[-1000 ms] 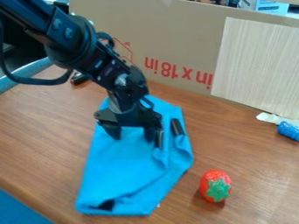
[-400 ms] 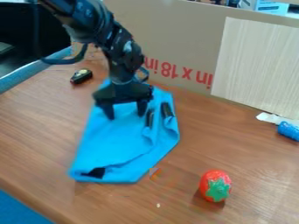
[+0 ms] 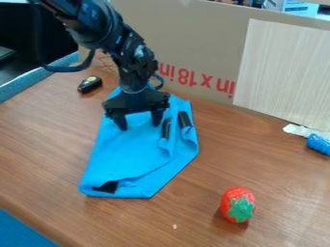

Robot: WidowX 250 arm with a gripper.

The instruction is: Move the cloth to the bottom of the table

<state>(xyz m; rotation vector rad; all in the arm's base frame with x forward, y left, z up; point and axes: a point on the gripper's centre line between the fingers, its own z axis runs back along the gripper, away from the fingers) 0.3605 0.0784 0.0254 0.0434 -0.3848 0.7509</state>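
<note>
Black object (image 3: pixel 89 84): is sitting on the far left of the table (image 3: pixel 38 144), well apart from the cloth.
Dark patch (image 3: pixel 106 186): is showing at the cloth's near left corner.
Cloth (image 3: pixel 132 161): is lying left of centre, its near end now farther from the bottom of the table than a second ago; it has been sliding back towards the cardboard (image 3: pixel 199 41), which seems to be working against the task. It is looking bright blue and soft, spreading in a long, loosely folded piece, with a slanting fold line and creases bunching along its right side.
Gripper (image 3: pixel 140 121): is standing over the cloth's far part, its fingers spreading apart and pointing down; it has shifted back along with the cloth and is now barely moving. It is probably needing to press or grip, then draw the cloth nearer.
Dark strips (image 3: pixel 166 128): are lying side by side among the right-hand folds.
Toy strawberry (image 3: pixel 238 205): is resting right of the cloth, apart from it.
Blue item (image 3: pixel 318 144): is lying at the right edge.
</note>
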